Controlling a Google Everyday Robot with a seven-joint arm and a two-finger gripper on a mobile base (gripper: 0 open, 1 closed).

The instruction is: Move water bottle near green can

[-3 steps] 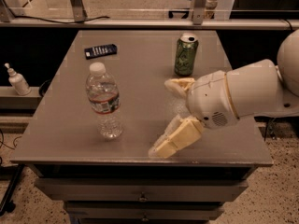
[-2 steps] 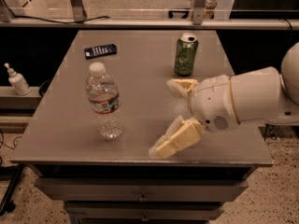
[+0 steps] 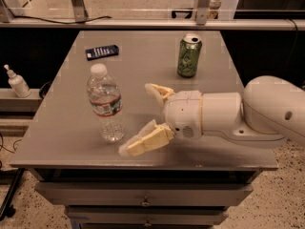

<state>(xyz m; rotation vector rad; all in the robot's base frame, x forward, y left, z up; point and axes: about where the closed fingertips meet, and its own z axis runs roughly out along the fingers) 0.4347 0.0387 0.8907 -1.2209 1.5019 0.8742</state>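
Honestly, my gripper (image 3: 136, 119), wide open and empty beside the bottle (image 3: 106, 104), could tip it by clipping its side.

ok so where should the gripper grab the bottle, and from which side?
Mid-body, at the label band, coming side-on from the picture's right, where the open gripper sits aimed at the bottle. It stands upright and round, so the jaws can straddle it. The cap is narrower and high, so gripping there would probably tip it.
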